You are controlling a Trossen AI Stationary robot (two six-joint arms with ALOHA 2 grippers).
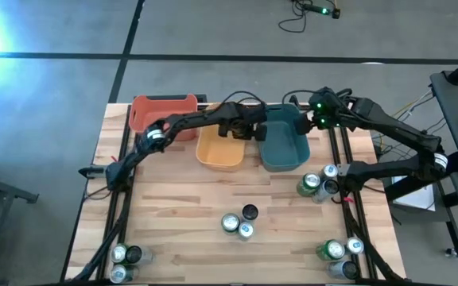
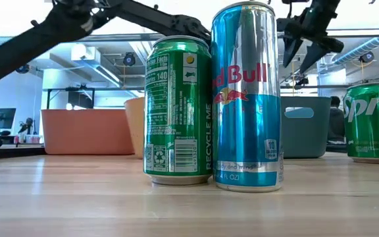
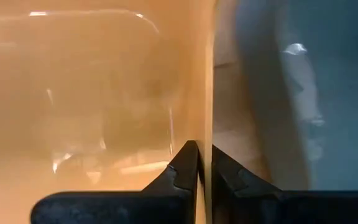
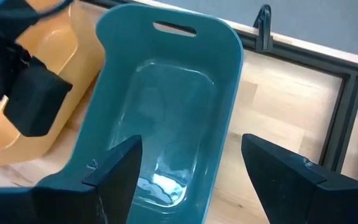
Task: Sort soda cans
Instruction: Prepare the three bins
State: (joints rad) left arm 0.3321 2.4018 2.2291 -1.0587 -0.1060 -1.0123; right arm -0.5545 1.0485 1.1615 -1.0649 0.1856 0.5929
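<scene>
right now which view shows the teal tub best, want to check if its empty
The right wrist view: it looks down into the teal tub past the open right gripper, and no can shows inside. The high view shows it small, the low view only its side wall, the left wrist view a blurred edge.

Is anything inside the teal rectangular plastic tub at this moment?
No cans show inside the teal rectangular plastic tub: the right wrist view shows its bare glossy floor. The open right gripper hovers above it, its fingers covering part of the near end.
</scene>
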